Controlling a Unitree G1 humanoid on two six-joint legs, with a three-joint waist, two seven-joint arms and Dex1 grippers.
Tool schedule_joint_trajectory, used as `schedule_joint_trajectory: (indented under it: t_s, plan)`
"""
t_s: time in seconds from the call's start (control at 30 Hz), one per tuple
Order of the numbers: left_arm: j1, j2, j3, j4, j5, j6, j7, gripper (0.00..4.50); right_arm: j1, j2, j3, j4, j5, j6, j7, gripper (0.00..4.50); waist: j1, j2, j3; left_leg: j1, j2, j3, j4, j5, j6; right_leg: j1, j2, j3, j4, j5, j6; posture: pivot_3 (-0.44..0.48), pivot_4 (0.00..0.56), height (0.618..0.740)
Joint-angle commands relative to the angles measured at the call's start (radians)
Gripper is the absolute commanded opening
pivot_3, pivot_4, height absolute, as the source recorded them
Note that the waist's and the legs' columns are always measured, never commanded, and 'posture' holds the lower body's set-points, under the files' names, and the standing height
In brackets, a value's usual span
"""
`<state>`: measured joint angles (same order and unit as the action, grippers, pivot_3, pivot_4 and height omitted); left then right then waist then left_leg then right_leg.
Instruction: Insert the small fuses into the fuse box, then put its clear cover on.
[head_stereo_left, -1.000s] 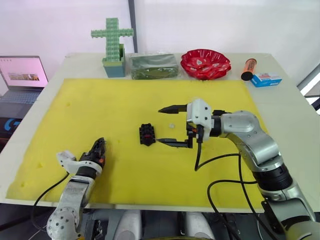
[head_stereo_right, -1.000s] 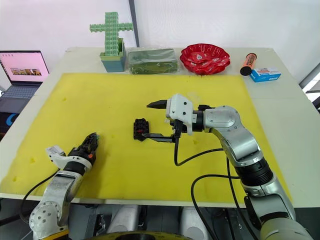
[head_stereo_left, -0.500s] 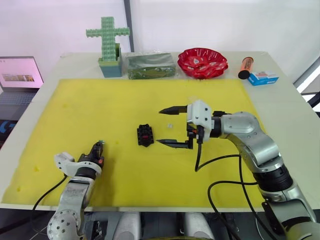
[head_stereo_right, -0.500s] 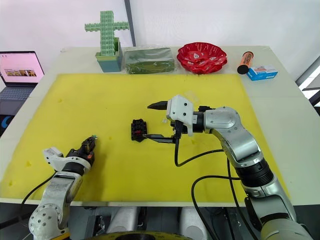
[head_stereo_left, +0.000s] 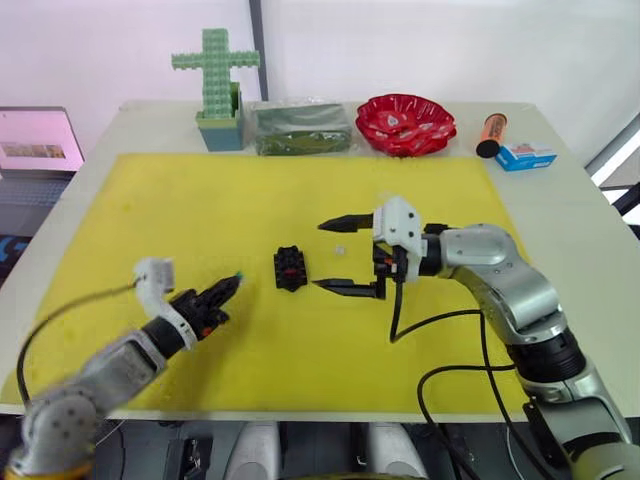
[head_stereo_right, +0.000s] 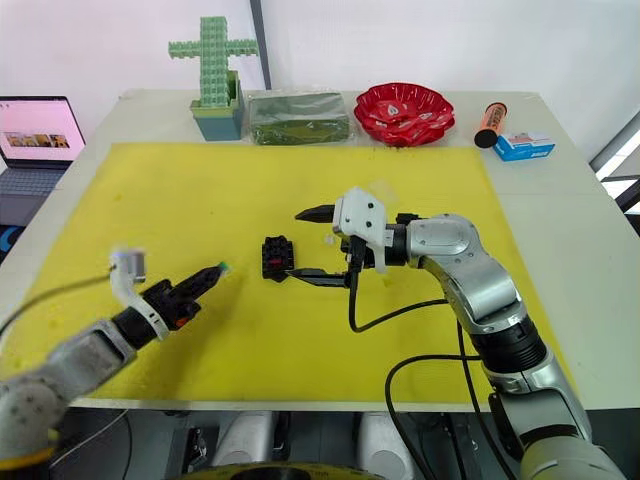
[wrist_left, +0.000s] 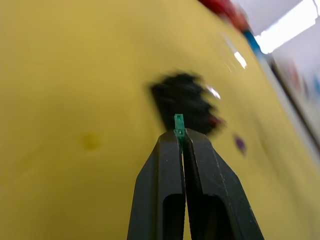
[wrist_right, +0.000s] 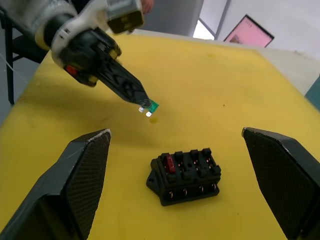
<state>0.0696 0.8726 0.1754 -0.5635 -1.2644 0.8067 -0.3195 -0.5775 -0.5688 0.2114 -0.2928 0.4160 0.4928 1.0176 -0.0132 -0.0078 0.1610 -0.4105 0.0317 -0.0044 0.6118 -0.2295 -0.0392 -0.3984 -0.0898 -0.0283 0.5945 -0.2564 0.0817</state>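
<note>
Between my left pincer's (wrist_left: 181, 136) clenched tips sits the green fuse (wrist_left: 178, 121); the fuse box (head_stereo_left: 291, 268) lies at two o'clock, one red fuse (wrist_right: 169, 163) seated. My right pincer (head_stereo_left: 334, 253) gapes beside it. Next: line up over an empty slot.

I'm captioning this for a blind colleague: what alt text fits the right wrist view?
A black fuse box with one red fuse seated sits on yellow foam between the right gripper's wide-open jaws. Beyond it, the left gripper holds a tiny green fuse at its tip.
</note>
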Motion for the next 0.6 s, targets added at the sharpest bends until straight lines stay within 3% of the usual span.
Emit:
schedule_joint_trajectory:
  t_s: [0.03,0.1,0.2,0.23,0.33,0.47,0.6]
  plan:
    - [-0.046,0.163,-0.107,-0.017,0.226,-0.069,-0.398,0.01,-0.049,-0.026,-0.034,-0.045,0.060,0.085,0.019,4.50,-0.004,0.001,0.001,0.000,0.000,0.003,-0.001,-0.001,-0.001,-0.001,-0.002,0.001,0.000,0.000,0.000,0.000,0.150,0.740]
    - [-0.134,0.215,-0.160,0.027,0.313,-0.123,-0.558,0.00,-0.065,-0.037,-0.031,-0.050,0.081,0.128,0.029,4.07,0.000,0.000,0.001,-0.003,0.000,0.008,-0.002,-0.001,-0.001,-0.002,-0.003,0.001,0.001,0.000,0.000,0.000,0.150,0.740]
    - [-0.283,0.193,-0.237,0.114,0.436,-0.214,-0.702,0.00,-0.074,-0.052,-0.021,-0.069,0.105,0.191,0.033,3.24,0.008,0.000,0.001,-0.010,0.001,0.006,-0.001,-0.001,-0.001,-0.009,0.000,-0.001,0.002,0.000,0.001,0.000,0.150,0.740]
    - [-0.325,0.177,-0.258,0.143,0.474,-0.240,-0.735,0.00,-0.074,-0.057,-0.014,-0.075,0.104,0.199,0.035,2.91,0.010,0.000,0.001,-0.011,0.001,0.004,0.000,-0.001,-0.001,-0.009,0.001,-0.001,0.003,0.000,0.001,0.000,0.150,0.740]
    - [-0.419,0.121,-0.309,0.222,0.581,-0.320,-0.808,0.00,-0.057,-0.066,-0.002,-0.091,0.087,0.193,0.039,2.91,0.014,-0.001,0.001,-0.011,0.002,0.004,0.000,-0.001,0.000,-0.008,0.002,-0.001,0.003,0.000,0.001,0.000,0.150,0.740]
    - [-0.485,0.054,-0.341,0.304,0.679,-0.406,-0.871,0.00,-0.035,-0.070,0.002,-0.111,0.074,0.189,0.016,1.71,0.018,-0.002,0.001,-0.011,0.002,0.004,0.001,0.000,0.000,-0.008,0.003,-0.001,0.004,0.002,0.006,0.000,0.150,0.740]
    - [-0.529,-0.016,-0.346,0.362,0.734,-0.452,-0.890,0.00,-0.020,-0.066,0.025,-0.122,0.039,0.167,-0.007,1.71,0.024,-0.003,0.002,-0.011,0.002,0.003,0.003,0.000,0.000,-0.008,0.003,-0.001,0.006,0.002,0.009,0.000,0.150,0.740]
